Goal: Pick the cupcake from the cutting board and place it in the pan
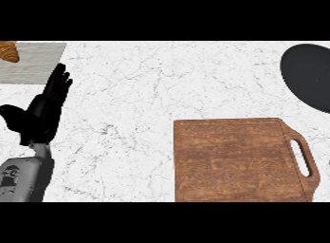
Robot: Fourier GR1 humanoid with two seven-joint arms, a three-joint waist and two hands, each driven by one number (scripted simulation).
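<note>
You've got a white marble-veined counter (147, 85) with a brown wood-grain cutting board (231, 161), rectangular with a slotted handle on its right side, and a round matte black pan (313, 76) cut off at the upper right edge. Cupcake isn't visible anywhere, board top shows bare grain; a croissant (5, 51) sits on a grey mat (28, 66) top left. Left hand (41, 111) rests at the left, fingers straight and up, thumb splayed, holding nothing and touching nothing
</note>
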